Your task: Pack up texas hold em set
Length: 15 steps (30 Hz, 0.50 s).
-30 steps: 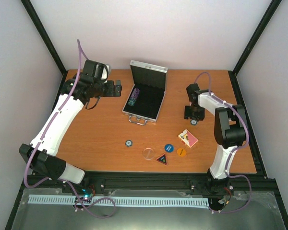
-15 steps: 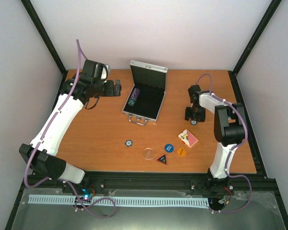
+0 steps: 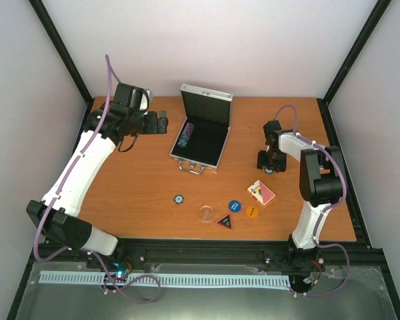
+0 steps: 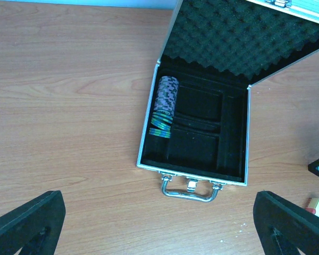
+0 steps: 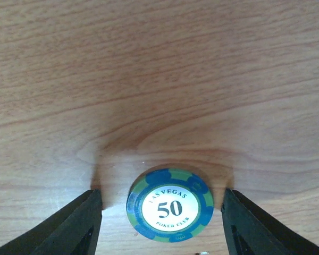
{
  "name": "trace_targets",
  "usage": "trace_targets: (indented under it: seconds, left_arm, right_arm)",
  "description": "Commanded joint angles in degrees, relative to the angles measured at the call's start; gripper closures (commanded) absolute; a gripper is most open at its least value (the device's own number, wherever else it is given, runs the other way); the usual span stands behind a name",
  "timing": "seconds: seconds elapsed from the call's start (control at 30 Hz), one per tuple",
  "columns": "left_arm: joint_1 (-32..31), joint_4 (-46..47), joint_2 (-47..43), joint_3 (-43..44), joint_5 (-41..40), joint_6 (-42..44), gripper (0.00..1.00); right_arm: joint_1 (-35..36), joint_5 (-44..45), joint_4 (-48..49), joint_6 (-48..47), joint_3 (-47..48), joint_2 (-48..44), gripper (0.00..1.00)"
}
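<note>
Overhead, first: case [image 3: 201, 137] lying open near the back middle of the table [image 3: 133, 187], lid propped up toward the far wall, likely kept that way to take the pieces. Scattered nearer the front, well apart from it: stray chip [image 3: 179, 199], clear disc [image 3: 206, 213], triangle [image 3: 225, 221], blue button [image 3: 235, 206], orange button [image 3: 252, 211], and deck [image 3: 261, 192] lying askew. Left claw [image 3: 164, 123] just left of the case, above the wood, holding nothing. Right claw [image 3: 270, 167] pointed straight down at the table, right of the case and beyond the deck.

Next, left wrist: looking down into the case, with a row of chips [image 4: 164, 106] filed on edge in the left slot, other compartments bare, handle [image 4: 190, 190] facing the camera. Fingers [image 4: 26, 226] spread wide at both lower corners, gripping nothing, seemingly kept out of the way.

Last, right wrist: 50 chip [image 5: 170, 204] flat on the wood, centred between two dark fingers [image 5: 69, 223]. Spread apart, a sliver of table showing on each side, so no pinch at present. Set astride, presumably, for taking a flat disc by its rim; awkward, with so little edge to catch
</note>
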Motion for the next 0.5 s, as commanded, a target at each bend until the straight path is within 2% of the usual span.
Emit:
trace_targets:
  seconds: [0.0, 0.23, 0.47]
  left_arm:
    - [0.45, 0.69, -0.75, 0.78, 0.74, -0.71, 0.0]
    - [0.58, 0.31, -0.72, 1.01, 0.73, -0.54, 0.0]
    - [0.66, 0.26, -1.13, 0.62, 0.61, -0.55, 0.0]
  right_arm:
    - [-0.25, -0.34, -2.36, -0.69, -2.76, 1.24, 0.38]
    - [-0.58, -1.24, -1.35, -0.13, -4.31, 0.92, 0.43]
    - [-1.28, -0.67, -0.15, 0.24, -8.12, -0.49, 0.42]
